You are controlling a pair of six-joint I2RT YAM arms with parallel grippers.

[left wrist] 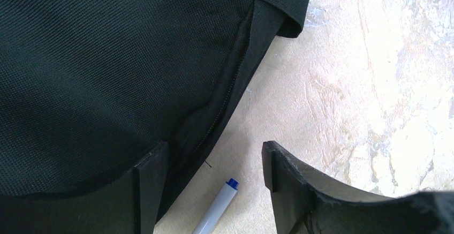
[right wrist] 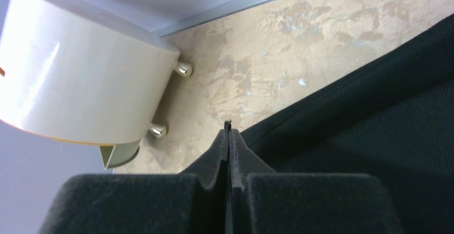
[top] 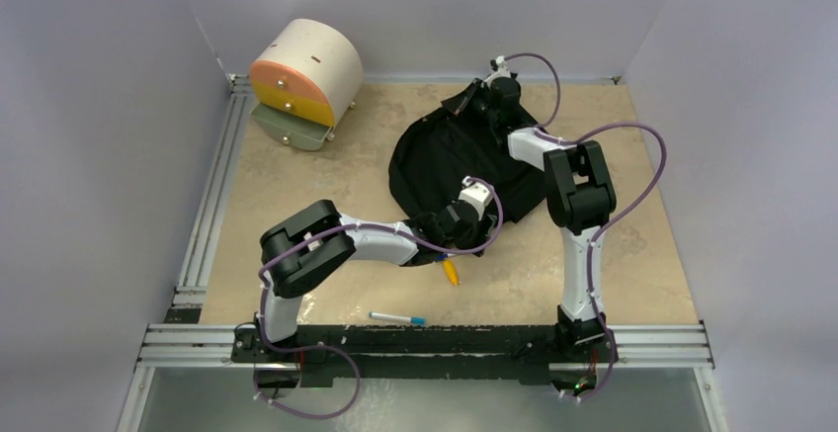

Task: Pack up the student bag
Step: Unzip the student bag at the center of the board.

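The table (top: 632,254) is walled on three sides, with a metal rail (top: 212,205) along its left edge and another across the near edge where the arms are bolted. Bare surface shows to the right of the right arm, along the left rail, and between the box (top: 301,76) and the bag (top: 435,160). The cream and orange box stands in the far left corner. Its lowest drawer (top: 290,130) is pulled out, and what it holds cannot be seen. The bag lies flat at the middle of the table, towards the far side. It is black woven fabric with a zip (left wrist: 227,95) curving along its near edge, and nothing of its inside shows. The left gripper (left wrist: 211,151) hangs at that near edge with its fingers (left wrist: 292,183) apart and clamped on nothing, one over the fabric and the other over bare table. A blue-tipped pen (left wrist: 214,215) lies between them, just beside the bag. The right gripper (right wrist: 228,135) is at the bag's far edge with its fingers pressed together. A dark speck at their tip is too small to identify. A yellow stick (top: 451,272) lies just near of the left gripper. A marker (top: 397,317) lies near the front rail, well apart from the bag.
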